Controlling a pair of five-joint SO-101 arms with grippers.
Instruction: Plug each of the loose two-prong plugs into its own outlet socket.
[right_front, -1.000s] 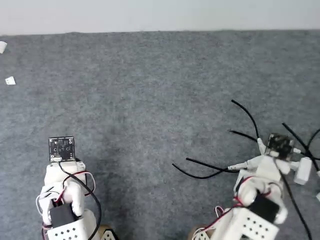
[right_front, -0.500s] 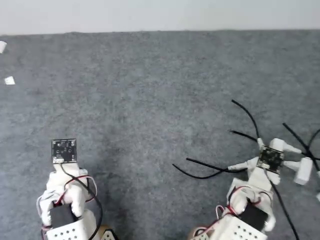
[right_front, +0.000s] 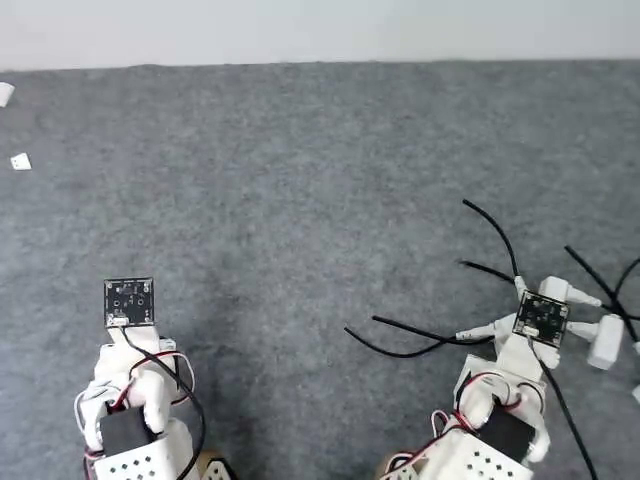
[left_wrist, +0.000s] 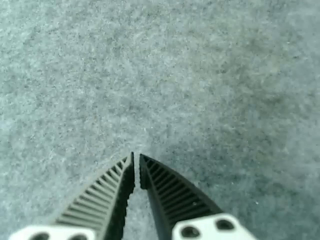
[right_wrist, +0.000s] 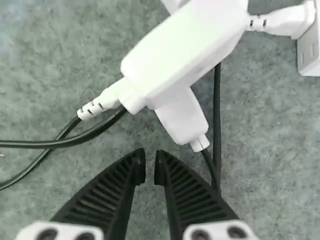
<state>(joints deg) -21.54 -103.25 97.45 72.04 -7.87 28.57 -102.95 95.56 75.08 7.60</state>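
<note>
**Status.** The right pincer (right_wrist: 149, 161) hangs low over the grey felt tabletop (right_front: 300, 180). Its jaws are almost together, with a thin slit between them, and hold nothing. Just ahead of its tips lies the large white plastic outlet block (right_wrist: 187, 47). Two white moulded plugs meet this block: the ribbed-collar plug (right_wrist: 107, 102) at one end, and the short stubby plug (right_wrist: 181, 120) on the side nearest the pincer. Black cables (right_wrist: 55, 142) run away from them. Whether their prongs are fully home cannot be seen. Beyond the block, a third white plug (right_wrist: 280, 22) points toward a small white socket box (right_wrist: 311, 52); their joint is cut off at the frame edge. The left pincer (left_wrist: 136, 159) is well apart from all of this, over bare felt, likewise nearly shut and empty.

**Procedure (judgement).**
1. Open the jaws before any approach; at the present slit they can only push, not grasp.
2. Grip a plug across the flat sides of its body, never on the collar or the cable.
3. Line the prongs up with the slots and press straight along the prong axis.
4. The block probably slides easily on the felt; brace it before pressing.
5. One black cable runs just beside a finger of the right pincer; keep it out of the jaws.
</note>
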